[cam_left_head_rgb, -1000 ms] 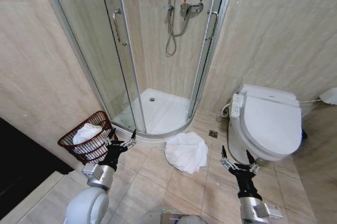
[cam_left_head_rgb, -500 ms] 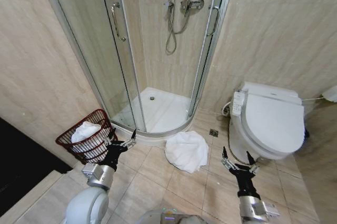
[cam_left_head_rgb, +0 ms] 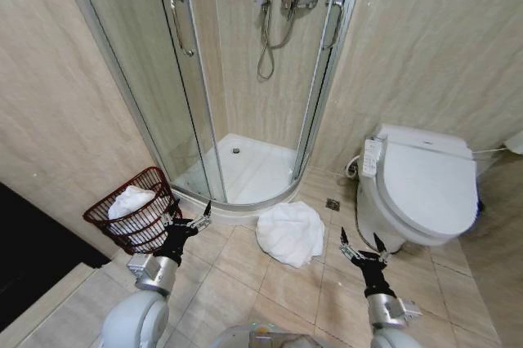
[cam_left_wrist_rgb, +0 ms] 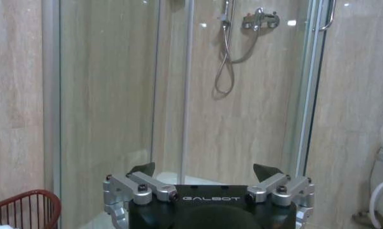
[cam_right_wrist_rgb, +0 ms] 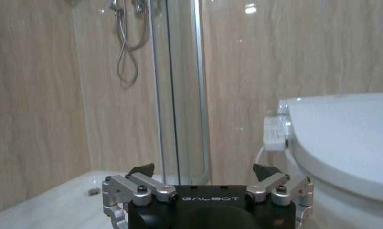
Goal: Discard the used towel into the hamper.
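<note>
While one white towel (cam_left_head_rgb: 289,234) lies crumpled on the floor just in front of the shower tray (cam_left_head_rgb: 245,175), a second towel (cam_left_head_rgb: 130,202) fills the single hamper (cam_left_head_rgb: 131,219) left of that tray. Two grippers, left (cam_left_head_rgb: 187,219) and right (cam_left_head_rgb: 360,247), hover spread apart and empty. Since a second ago the camera has tilted, and the right gripper sits lower.

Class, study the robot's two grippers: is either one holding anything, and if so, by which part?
Nothing is held. The left gripper and right gripper are both open and empty; the towel lies on the floor.
</note>
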